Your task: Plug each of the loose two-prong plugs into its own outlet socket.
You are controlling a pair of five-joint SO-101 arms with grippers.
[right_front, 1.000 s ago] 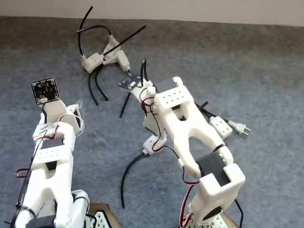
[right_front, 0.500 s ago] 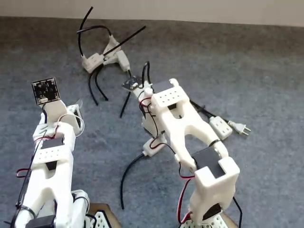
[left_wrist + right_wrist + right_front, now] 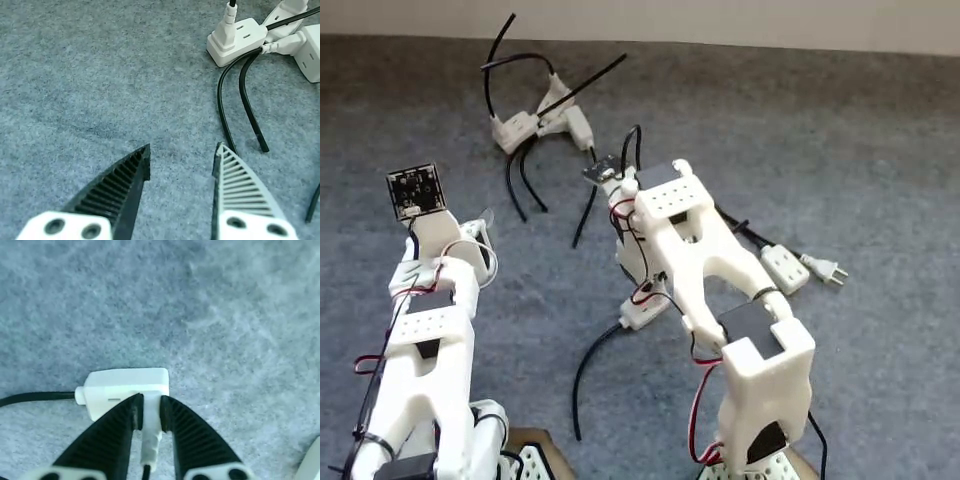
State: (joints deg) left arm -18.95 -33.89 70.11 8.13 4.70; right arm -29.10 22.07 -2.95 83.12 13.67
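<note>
1. The grey carpet (image 3: 880, 150) lies under both arms and every cable
2. The right arm (image 3: 705, 250) bends down over the middle of the carpet; the left arm (image 3: 425, 330) stands near the left edge of the high view, well apart from the sockets
3. The left gripper (image 3: 183, 147) gapes wide, 1 black finger and 1 white, with nothing between them and bare carpet beneath
4. The right gripper (image 3: 151, 399) has its 2 black fingers drawn almost together, pinching the held plug (image 3: 149, 447) by its white body
5. The middle socket (image 3: 125, 382) lies flat on the carpet with a black cable running off 1 end; the held plug's front end meets its side, and how deep the prongs sit cannot be told
6. The high view gives the spread: the middle socket (image 3: 642, 312) beside the right arm, the side socket (image 3: 785, 268) to the right, and 3 more at the far end
7. The left wrist view gives the close detail there: the far socket (image 3: 237, 40) has a seated plug (image 3: 228, 17) standing in it, and touches the neighbour socket (image 3: 312, 55)
8. The loose plug (image 3: 823, 268) lies just beside the side socket, prongs pointing away
</note>
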